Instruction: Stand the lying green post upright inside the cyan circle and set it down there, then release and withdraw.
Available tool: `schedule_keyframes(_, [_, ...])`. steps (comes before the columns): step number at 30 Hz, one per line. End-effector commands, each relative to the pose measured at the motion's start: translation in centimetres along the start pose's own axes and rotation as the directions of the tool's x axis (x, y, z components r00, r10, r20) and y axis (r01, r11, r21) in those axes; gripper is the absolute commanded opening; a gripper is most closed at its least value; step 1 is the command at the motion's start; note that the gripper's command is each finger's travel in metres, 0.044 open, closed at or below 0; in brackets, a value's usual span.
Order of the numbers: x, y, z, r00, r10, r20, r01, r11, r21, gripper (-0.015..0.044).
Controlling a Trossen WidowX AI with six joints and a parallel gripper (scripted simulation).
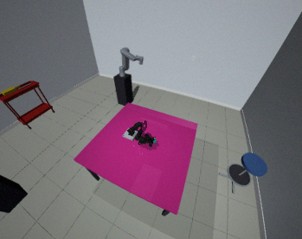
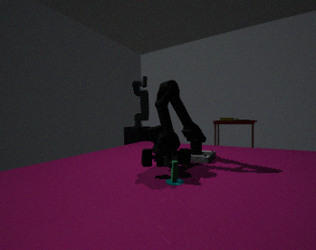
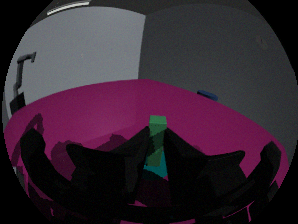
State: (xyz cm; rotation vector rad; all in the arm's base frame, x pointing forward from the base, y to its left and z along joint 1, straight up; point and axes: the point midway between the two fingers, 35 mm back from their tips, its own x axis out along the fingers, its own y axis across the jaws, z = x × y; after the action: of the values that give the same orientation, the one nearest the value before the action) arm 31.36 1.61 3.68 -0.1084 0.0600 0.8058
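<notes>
The green post (image 2: 174, 172) (image 3: 158, 121) stands upright between the fingertips. In the exterior view its lower end is at the cyan circle (image 2: 180, 182) (image 3: 158, 171); whether it rests on the table or hangs just above it I cannot tell. My gripper (image 2: 174, 165) (image 3: 156, 131) is shut on the post, low over the table and roughly level. In the top view the arm hides most of this spot, and only a bit of cyan (image 1: 155, 140) shows beside the gripper. The fingers hide part of the circle in the wrist view.
The magenta table (image 1: 108, 156) (image 2: 81, 204) carries the arm on its pale base plate (image 1: 129, 135) (image 2: 207, 158). Off the table are a grey robot on a black pedestal (image 1: 124, 89), a red cart (image 1: 35, 113) and a blue stool (image 1: 254, 164).
</notes>
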Motion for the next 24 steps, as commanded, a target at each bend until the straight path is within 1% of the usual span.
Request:
schedule_keyframes(1, [0.0,0.1,0.0,1.0,0.004,0.002,-0.004,1.0,-0.007,0.0023])
schedule_keyframes(3, [0.0,0.1,0.0,1.0,0.004,0.002,-0.004,1.0,-0.007,0.0023])
schedule_keyframes(17, [0.0,0.1,0.0,1.0,0.004,0.002,-0.004,1.0,-0.007,0.039])
schedule_keyframes(18, [0.0,0.1,0.0,1.0,0.004,0.002,-0.004,1.0,-0.007,0.04])
schedule_keyframes(24, [0.0,-0.4,1.6,1.0,0.003,0.004,-0.003,1.0,0.004,0.04])
